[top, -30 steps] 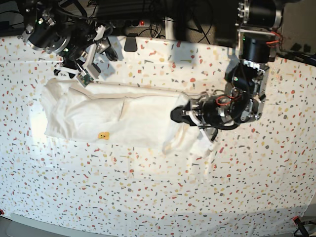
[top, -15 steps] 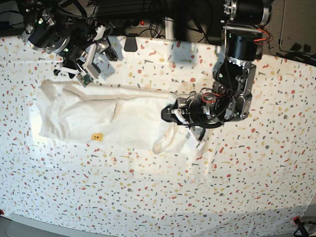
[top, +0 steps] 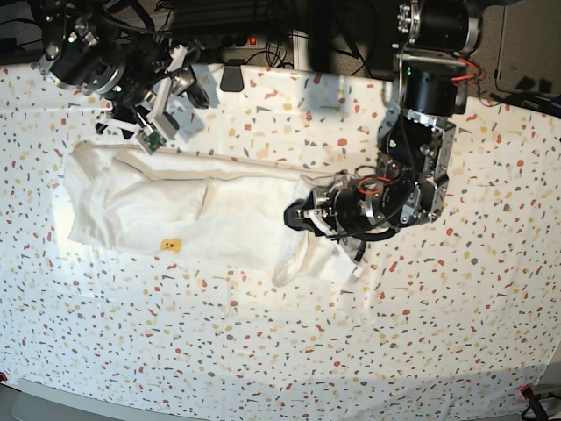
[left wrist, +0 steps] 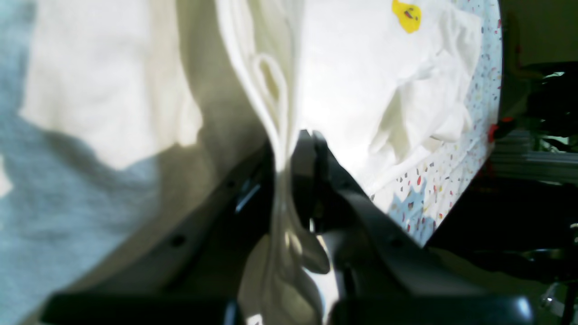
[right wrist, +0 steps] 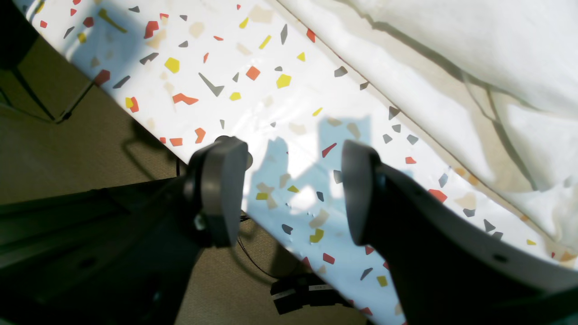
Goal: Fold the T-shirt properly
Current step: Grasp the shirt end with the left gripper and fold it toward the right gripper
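We noted the T-shirt [top: 175,215] lying as a long white band across the middle of the terrazzo-speckled tabletop [top: 263,351], its side panels already turned inward, so the lengthwise folds looked done. A small yellow printed mark [top: 171,245] showed near its lower edge.

The left gripper [top: 298,217] was clamped on a bunched edge of fabric at the band's end nearest that arm; in the left wrist view the cloth [left wrist: 280,149] ran pinched between the closed jaws and hung loose below them. That end of the shirt was lifted and rumpled, not flat.

The right gripper [right wrist: 293,189] hovered with jaws apart and nothing between them, over bare tabletop just beside the shirt's far long edge, near the table's border.

Our judgement: the task was somewhere past midway. What remained was carrying the held end over toward the other end for the crosswise fold, then flattening it. We could not tell from the blurred wrist view how many layers were caught in the grip, so an uneven fold was a fair risk.

Surface: white sheet with red, yellow and grey flecks, brightly lit, hard shadows. Beyond the table's back edge we saw dark cables and equipment [top: 237,26]; the right wrist view showed brownish floor [right wrist: 54,144] below the table edge.
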